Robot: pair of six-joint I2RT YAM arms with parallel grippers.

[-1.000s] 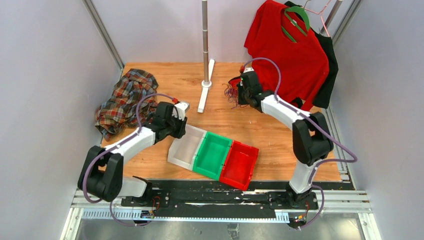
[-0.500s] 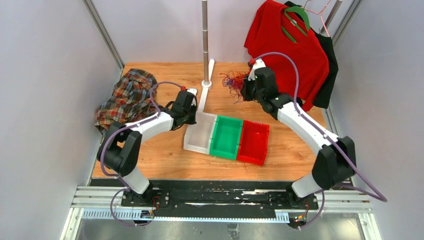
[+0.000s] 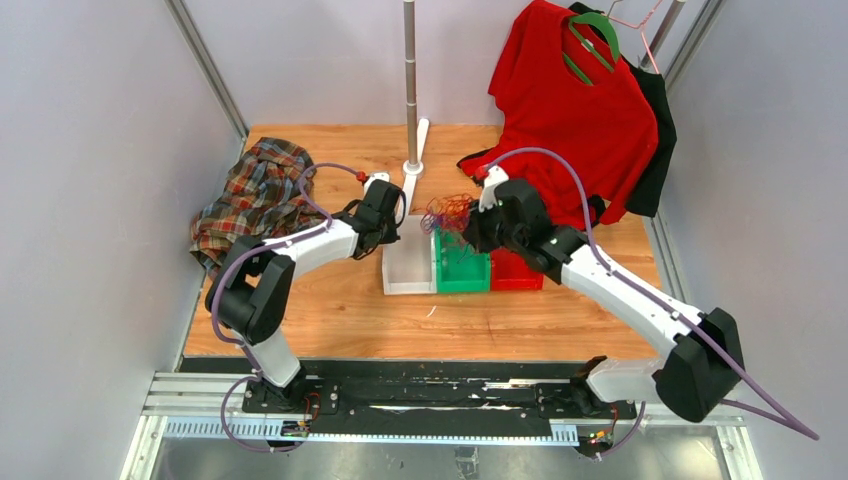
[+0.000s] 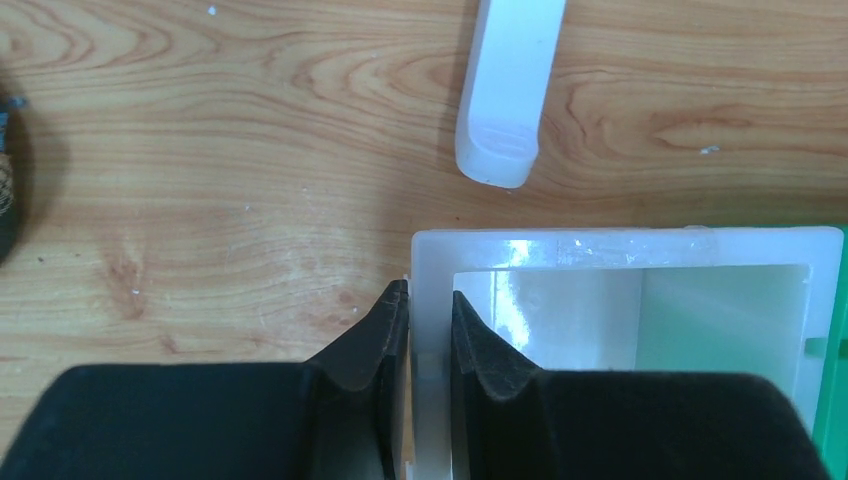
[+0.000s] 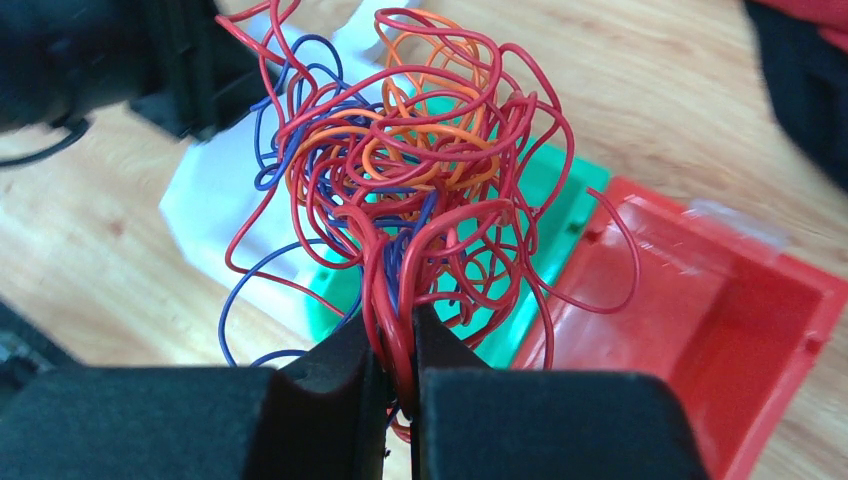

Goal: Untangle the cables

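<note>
On the wooden table (image 4: 200,150) we've got the white bin (image 4: 620,245), its wall pinched by the left gripper (image 4: 428,300) that hides its far left corner, and the cables (image 5: 420,170), a tangled wad over the green bin (image 5: 572,195), clamped tight in the right gripper (image 5: 398,335).

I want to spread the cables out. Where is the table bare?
Bare: the strip between the bins and the table's near edge; the patch between plaid shirt and stand. Crowded: around the bins and cables.
</note>
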